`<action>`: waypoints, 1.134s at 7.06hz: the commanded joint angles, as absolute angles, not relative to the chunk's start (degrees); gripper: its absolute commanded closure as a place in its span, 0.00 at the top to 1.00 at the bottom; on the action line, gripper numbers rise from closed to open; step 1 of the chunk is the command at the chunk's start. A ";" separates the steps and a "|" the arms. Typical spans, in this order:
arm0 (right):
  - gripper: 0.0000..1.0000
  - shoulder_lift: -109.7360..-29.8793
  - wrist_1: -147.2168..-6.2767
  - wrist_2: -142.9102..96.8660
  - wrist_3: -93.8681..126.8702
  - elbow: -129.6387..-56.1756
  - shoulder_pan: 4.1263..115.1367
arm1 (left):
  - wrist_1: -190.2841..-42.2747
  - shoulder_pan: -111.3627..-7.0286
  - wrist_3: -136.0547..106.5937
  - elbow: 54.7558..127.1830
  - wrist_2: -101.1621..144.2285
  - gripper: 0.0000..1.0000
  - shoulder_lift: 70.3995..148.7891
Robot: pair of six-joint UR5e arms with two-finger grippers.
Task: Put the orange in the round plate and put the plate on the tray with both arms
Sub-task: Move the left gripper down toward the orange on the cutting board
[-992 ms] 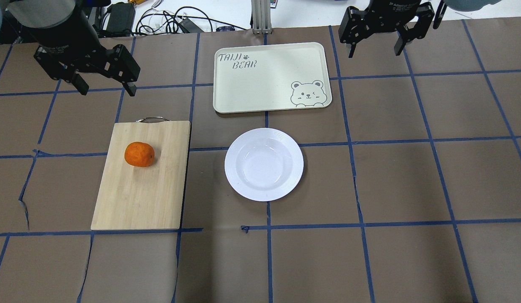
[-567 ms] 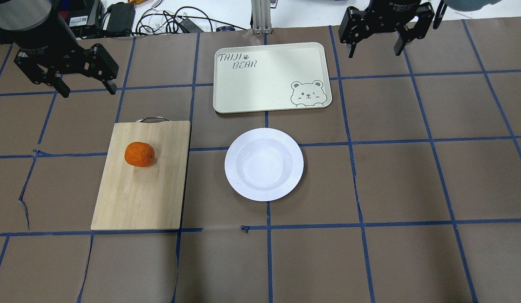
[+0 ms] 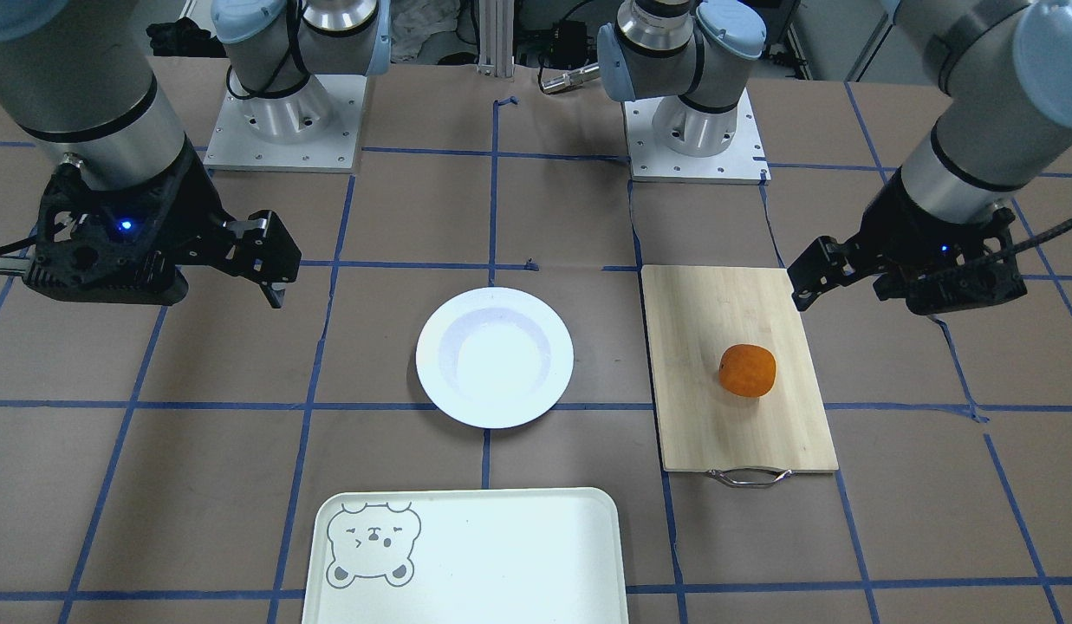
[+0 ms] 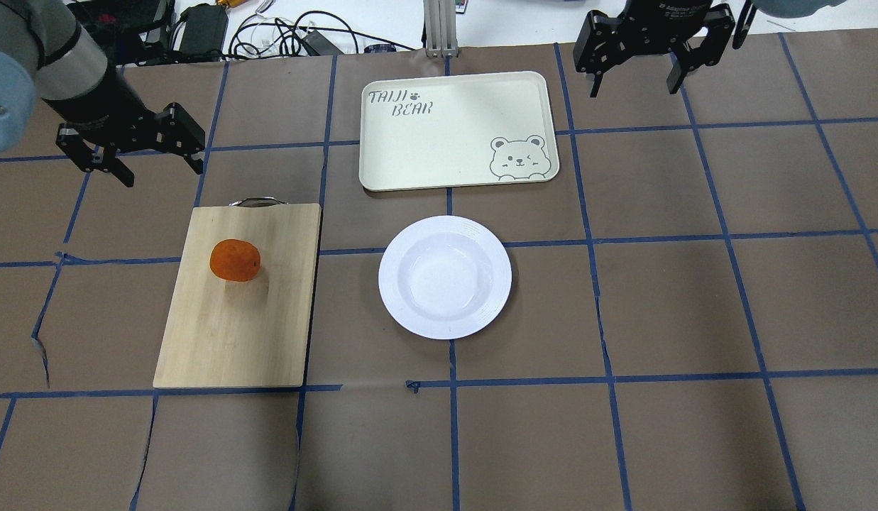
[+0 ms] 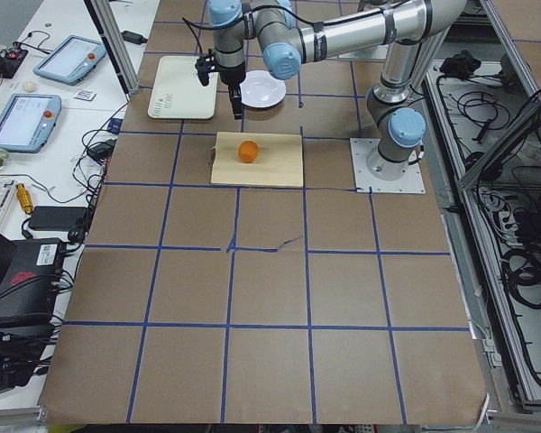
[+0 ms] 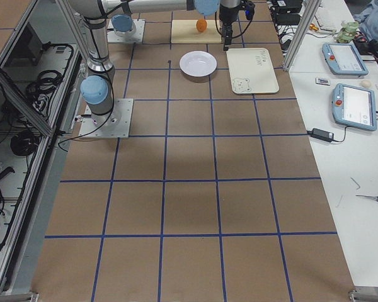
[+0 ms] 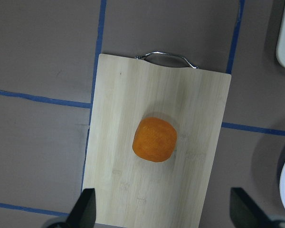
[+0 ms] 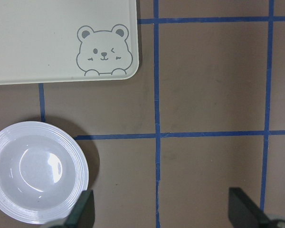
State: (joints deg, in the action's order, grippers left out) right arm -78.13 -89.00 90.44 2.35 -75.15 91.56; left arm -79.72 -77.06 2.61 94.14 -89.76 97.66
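The orange [image 4: 235,260] lies on a bamboo cutting board [image 4: 218,333], also seen in the left wrist view as the orange [image 7: 155,139]. My left gripper [image 4: 162,172] hangs open and empty above the board's far left corner, apart from the fruit. The white round plate [image 4: 445,277] sits empty at the table's middle. Just beyond it lies the cream tray [image 4: 456,130] with a bear face. My right gripper [image 4: 632,91] is open and empty, high beside the tray's far right corner. The right wrist view shows the plate [image 8: 35,173] and tray [image 8: 47,42] below.
The cutting board's metal handle [image 4: 256,201] points away from the robot. Cables and boxes [image 4: 268,32] lie past the table's far edge. Brown paper with blue tape lines [image 4: 659,305] covers the table to the right of the plate.
My left arm swung left, then its gripper came nearer the cutting board's far edge, still open. The right gripper, orange, plate and tray have not moved.
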 commanded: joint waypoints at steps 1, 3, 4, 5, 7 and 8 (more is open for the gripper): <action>1.00 -78.13 -88.95 90.44 2.29 -75.15 91.41 | -70.26 -76.90 1.58 102.18 -89.03 1.00 100.53; 1.00 -78.13 -88.86 90.44 2.37 -75.15 91.41 | -65.93 -76.99 3.33 106.86 -89.03 1.00 102.73; 1.00 -78.13 -88.77 90.44 2.37 -75.15 91.32 | -65.92 -76.99 7.69 106.96 -89.12 1.00 103.79; 1.00 -78.13 -88.68 90.44 2.37 -75.15 91.32 | -65.83 -76.91 14.96 106.96 -89.73 1.00 104.76; 1.00 -78.13 -88.51 90.44 2.46 -75.15 91.32 | -65.65 -76.99 23.44 106.96 -89.56 1.00 107.57; 1.00 -78.13 -88.51 90.44 2.46 -75.15 91.32 | -65.57 -76.99 24.51 106.96 -89.30 1.00 108.10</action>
State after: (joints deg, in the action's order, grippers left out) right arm -78.13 -88.53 90.44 2.45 -75.15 91.32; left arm -65.67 -76.96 21.80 106.94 -89.52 107.07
